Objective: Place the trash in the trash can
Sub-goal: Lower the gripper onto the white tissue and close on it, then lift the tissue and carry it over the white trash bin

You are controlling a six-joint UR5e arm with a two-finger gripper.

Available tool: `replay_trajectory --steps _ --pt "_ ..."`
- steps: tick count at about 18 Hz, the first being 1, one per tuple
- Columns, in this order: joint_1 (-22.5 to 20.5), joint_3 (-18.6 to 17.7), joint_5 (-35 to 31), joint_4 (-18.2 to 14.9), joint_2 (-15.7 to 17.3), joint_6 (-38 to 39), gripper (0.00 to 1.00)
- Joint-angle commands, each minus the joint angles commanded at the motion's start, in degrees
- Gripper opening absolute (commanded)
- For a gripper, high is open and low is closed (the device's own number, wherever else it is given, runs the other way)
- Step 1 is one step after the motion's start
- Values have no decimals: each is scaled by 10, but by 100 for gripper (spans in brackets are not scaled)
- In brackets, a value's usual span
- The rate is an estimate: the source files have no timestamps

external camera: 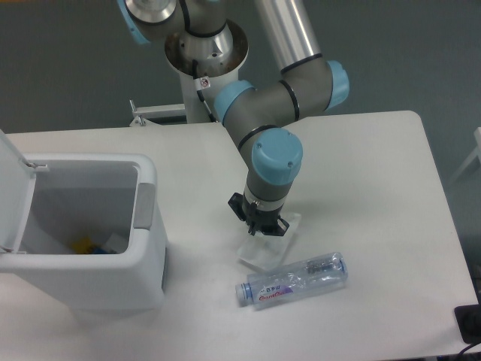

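The crumpled translucent wrapper (269,247) lies just under my gripper (260,227), near the table's middle. The gripper points straight down and is shut on the wrapper's upper edge; the sheet looks tilted, its right corner raised. Just below it, the clear water bottle (293,280) lies on its side, blue cap to the left, untouched. At the left stands the white trash can (147,226), its lid (11,192) swung open to the left.
Small yellow and blue items (89,244) lie at the bottom of the can. The arm's base (204,53) stands at the table's back edge. A dark object (470,323) sits at the front right corner.
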State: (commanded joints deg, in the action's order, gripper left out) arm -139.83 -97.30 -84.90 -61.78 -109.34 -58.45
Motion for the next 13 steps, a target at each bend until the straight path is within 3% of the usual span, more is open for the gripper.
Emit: replay_trajectory --steps 5,8,13 --pt "-30 32 53 -36 33 -2 0" --pt "-45 74 89 -80 48 -2 0" --pt "-82 204 218 -185 54 15 0"
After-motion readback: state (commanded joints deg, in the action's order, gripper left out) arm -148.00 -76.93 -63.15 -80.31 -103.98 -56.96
